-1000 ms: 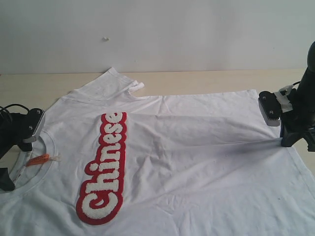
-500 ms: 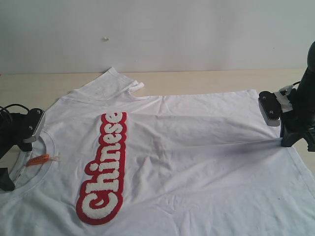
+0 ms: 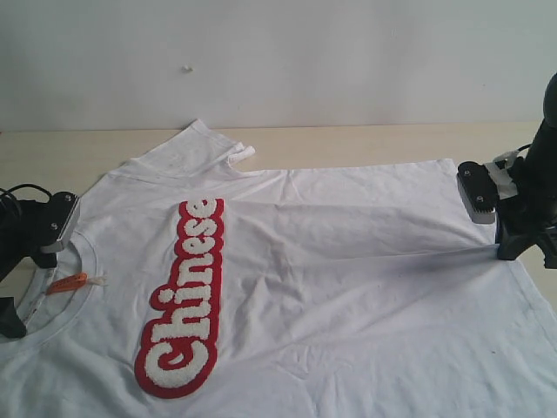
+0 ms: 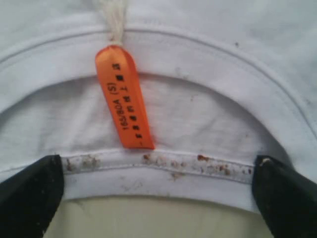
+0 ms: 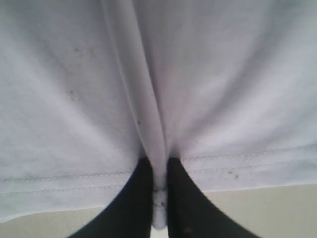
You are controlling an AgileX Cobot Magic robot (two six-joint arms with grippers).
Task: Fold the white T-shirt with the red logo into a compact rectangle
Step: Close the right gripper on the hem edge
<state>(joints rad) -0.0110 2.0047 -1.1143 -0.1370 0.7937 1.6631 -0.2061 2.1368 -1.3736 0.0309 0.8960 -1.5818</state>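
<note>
T-shirt [image 3: 348, 287] hem [image 5: 74, 183] is pinched into a ridge between the clamped fingers of the right gripper [image 5: 159, 171]. The left gripper [image 4: 157, 171] gapes, collar [image 4: 198, 166] rim between its fingers. Outward, light limp cloth lies flat and should sag unless held by its edges.

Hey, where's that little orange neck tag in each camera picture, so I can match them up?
Exterior view: the orange neck tag lies at the far left, inside the ribbed collar.
Left wrist view: the tag hangs left of centre, across the neck opening.
Right wrist view: not in it; only a pinched hem of the white T-shirt shows.
Shared landmark: the ribbed collar, seen in the exterior and left wrist views.
</note>
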